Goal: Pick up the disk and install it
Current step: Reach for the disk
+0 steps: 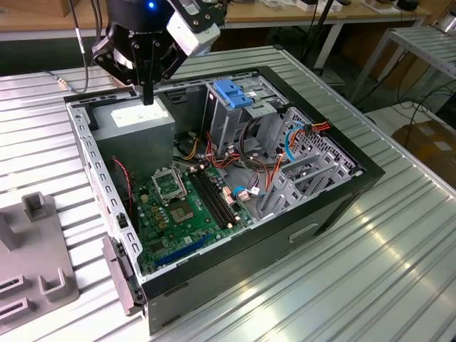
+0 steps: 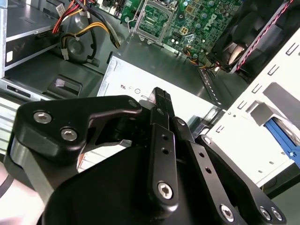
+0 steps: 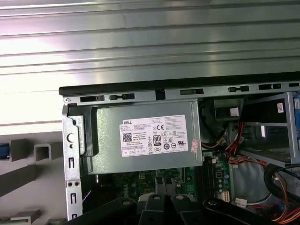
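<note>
My gripper (image 1: 147, 91) hangs shut just above the grey power supply (image 1: 135, 120) in the back corner of the open computer case (image 1: 335, 192), at the exterior view's left. Nothing is between its black fingers (image 2: 161, 101), which lie together over the supply's white label (image 3: 153, 136). In the second wrist view, a blue-edged grey piece (image 2: 282, 133) sits outside the pale case wall. It looks like the disk, partly cut off. The first wrist view has a small blue edge (image 3: 3, 151) beside the grey fixture blocks.
The metal drive cage with its blue plastic latch (image 1: 232, 92) stands at the back middle of the case. The green motherboard (image 1: 185, 206) and cable bundles (image 1: 267, 174) lie below. A grey fixture (image 1: 32, 249) rests on the slatted metal table (image 1: 370, 263) left of the case.
</note>
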`<control>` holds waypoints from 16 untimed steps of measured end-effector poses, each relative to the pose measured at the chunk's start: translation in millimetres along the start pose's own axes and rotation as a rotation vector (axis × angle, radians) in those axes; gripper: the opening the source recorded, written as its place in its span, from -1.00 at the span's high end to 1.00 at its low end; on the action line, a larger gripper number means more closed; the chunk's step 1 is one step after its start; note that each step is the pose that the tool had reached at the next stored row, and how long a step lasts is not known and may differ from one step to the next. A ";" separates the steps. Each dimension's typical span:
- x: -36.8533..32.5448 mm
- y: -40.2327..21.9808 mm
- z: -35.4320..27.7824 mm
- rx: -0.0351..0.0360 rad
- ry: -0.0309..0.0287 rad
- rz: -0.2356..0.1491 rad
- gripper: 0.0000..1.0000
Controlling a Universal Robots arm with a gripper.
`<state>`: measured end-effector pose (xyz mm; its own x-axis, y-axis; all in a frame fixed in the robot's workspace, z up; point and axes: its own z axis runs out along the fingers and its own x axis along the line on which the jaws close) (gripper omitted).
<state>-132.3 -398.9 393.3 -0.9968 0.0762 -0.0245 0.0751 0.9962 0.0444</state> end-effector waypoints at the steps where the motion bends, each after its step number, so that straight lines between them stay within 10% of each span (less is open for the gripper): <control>1: 0.5 0.0 0.0 0.0000 0.0000 0.000 0.80; 16: 5.5 -0.4 -0.2 0.0000 0.0000 0.000 0.80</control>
<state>-137.9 -398.9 393.3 -0.9968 0.0762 -0.0245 0.0751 0.9962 0.0444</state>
